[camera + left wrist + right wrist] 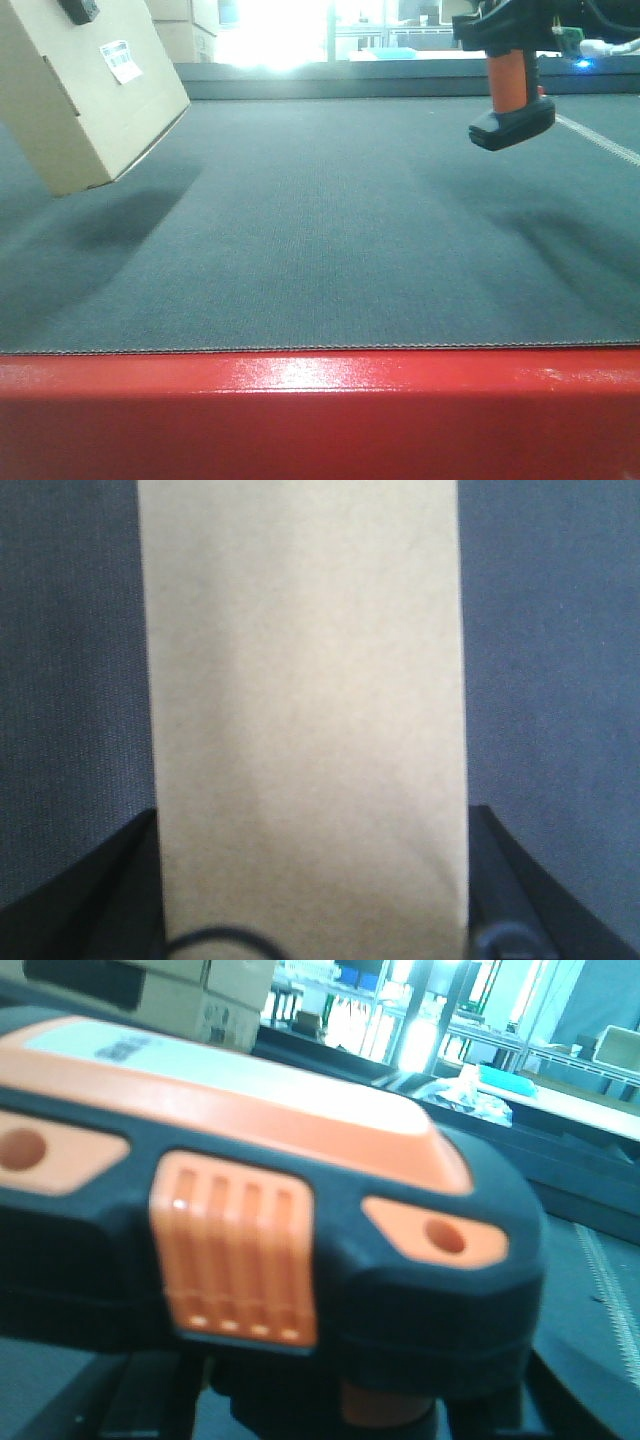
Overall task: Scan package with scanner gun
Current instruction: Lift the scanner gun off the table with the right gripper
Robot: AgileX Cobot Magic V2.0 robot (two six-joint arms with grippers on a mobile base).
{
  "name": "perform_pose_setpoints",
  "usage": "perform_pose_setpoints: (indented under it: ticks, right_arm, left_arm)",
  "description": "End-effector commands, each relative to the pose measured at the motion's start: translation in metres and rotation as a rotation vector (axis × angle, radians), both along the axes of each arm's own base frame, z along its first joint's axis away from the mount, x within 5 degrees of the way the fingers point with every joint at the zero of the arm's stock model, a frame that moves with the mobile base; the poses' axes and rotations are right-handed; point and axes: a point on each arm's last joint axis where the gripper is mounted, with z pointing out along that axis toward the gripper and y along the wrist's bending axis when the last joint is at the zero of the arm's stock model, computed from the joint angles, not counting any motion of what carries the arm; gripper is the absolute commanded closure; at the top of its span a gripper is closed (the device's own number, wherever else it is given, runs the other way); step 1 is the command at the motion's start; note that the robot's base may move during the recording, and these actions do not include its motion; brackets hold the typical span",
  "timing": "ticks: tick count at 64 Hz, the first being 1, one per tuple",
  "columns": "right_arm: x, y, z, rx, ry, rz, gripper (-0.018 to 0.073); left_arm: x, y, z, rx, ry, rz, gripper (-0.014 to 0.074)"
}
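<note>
The package (85,100), a tan cardboard box, hangs tilted above the grey mat at the far left, its white barcode label (121,60) facing right. My left gripper (312,890) is shut on it, a black finger (135,880) pressing each side of the box (300,700). At the upper right the scanner gun (512,95) hangs in the air with its orange handle pointing down and its black base lowest. My right gripper (510,30) is shut on its body. In the right wrist view the scanner's black and orange body (250,1210) fills the frame and hides most of the fingers.
A grey mat (330,230) covers the table, with a red edge (320,410) along the front and a white line (600,140) at the right. Stacked cardboard boxes (185,25) stand at the back left. Shelving and bright windows lie beyond.
</note>
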Motion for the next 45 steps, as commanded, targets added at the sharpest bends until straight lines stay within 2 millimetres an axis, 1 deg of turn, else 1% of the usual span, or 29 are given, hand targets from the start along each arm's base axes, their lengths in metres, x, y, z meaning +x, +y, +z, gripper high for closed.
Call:
perform_pose_setpoints:
  ticks: [1, 11, 22, 30, 45]
  right_arm:
    - [0.002, -0.003, 0.018, -0.034, -0.092, -0.032, 0.0375]
    - [0.004, -0.01, 0.02, -0.093, -0.094, -0.101, 0.0375]
    - [0.004, -0.012, 0.02, -0.129, -0.093, -0.121, 0.0375]
    - [0.004, -0.019, 0.02, -0.101, -0.09, -0.17, 0.0375]
    - [0.005, -0.033, 0.02, -0.099, -0.087, -0.21, 0.0375]
  left_arm:
    - [-0.003, 0.001, 0.01, -0.017, -0.036, 0.015, 0.0383]
    - [-0.003, 0.001, 0.01, -0.017, -0.036, 0.015, 0.0383]
    - [-0.003, 0.001, 0.01, -0.017, -0.036, 0.015, 0.0383]
    - [-0.003, 0.001, 0.01, -0.017, -0.036, 0.015, 0.0383]
    - [-0.003, 0.001, 0.011, -0.018, -0.036, 0.014, 0.0383]
